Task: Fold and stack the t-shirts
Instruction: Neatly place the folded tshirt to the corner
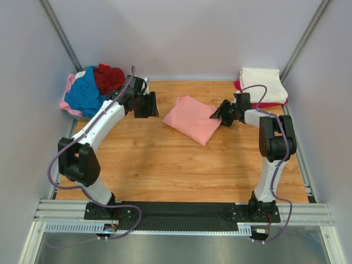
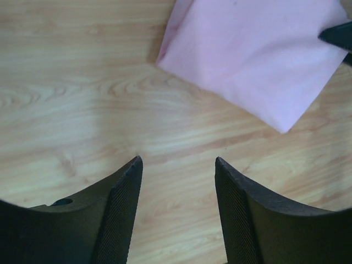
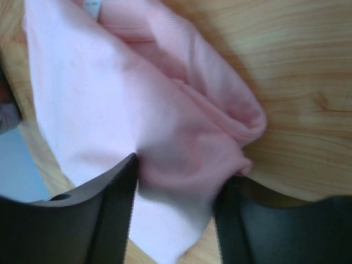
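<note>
A folded salmon-pink t-shirt (image 1: 192,122) lies on the wooden table (image 1: 165,165), a little right of centre. My right gripper (image 1: 220,115) is at its right edge. In the right wrist view a thick bunch of the pink t-shirt (image 3: 137,99) fills the gap and touches both fingers, so the right gripper (image 3: 180,169) is closing on it. My left gripper (image 1: 147,105) hovers left of the shirt. The left wrist view shows the left gripper (image 2: 177,159) open over bare wood, with the pink t-shirt (image 2: 253,55) ahead of it.
A loose pile sits at the back left corner: a blue t-shirt (image 1: 85,94), a dark red one (image 1: 108,77) and a pale pink one (image 1: 69,91). At the back right, a folded cream t-shirt (image 1: 263,83) lies on a red one (image 1: 269,103). Grey walls close in three sides.
</note>
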Controlling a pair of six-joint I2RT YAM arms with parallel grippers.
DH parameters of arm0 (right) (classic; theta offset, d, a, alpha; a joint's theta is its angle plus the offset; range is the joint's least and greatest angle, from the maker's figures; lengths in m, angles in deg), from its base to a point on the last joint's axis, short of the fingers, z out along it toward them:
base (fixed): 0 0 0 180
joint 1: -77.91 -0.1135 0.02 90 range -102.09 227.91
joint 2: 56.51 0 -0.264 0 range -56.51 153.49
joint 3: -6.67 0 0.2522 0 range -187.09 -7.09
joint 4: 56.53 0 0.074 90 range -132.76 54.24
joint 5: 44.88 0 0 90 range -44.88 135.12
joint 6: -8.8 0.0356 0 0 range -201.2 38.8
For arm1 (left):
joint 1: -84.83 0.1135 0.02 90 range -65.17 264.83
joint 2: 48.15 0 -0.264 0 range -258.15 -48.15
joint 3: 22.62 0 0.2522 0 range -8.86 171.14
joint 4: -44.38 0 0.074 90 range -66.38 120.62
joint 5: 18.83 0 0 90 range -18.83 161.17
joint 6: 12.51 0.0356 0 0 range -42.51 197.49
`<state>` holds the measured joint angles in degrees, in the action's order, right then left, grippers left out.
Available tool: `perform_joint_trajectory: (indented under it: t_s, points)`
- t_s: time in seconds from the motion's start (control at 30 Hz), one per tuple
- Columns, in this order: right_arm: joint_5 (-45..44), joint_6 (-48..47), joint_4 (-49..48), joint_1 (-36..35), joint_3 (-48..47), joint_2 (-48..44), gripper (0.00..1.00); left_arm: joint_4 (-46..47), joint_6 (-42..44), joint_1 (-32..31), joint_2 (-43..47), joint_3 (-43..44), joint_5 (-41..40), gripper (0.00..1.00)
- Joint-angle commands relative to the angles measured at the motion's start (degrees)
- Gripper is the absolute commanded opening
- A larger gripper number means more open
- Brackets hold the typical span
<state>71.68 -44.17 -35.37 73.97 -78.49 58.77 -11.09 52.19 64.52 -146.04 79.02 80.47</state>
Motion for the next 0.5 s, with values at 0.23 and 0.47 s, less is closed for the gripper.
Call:
perform_joint_trajectory:
  t_s: [0.23, 0.47]
  points:
    - [-1.6, -0.5, 2.6, -0.8, -4.3, 3.2, 0.0, -13.4, 3.1, -1.0, 24.8, -12.1, -7.1, 0.62]
    - [-7.2, -12.5, 23.6, -0.7, -28.5, 2.7, 0.0, -11.9, 7.0, -1.0, 30.7, -22.1, -16.9, 0.63]
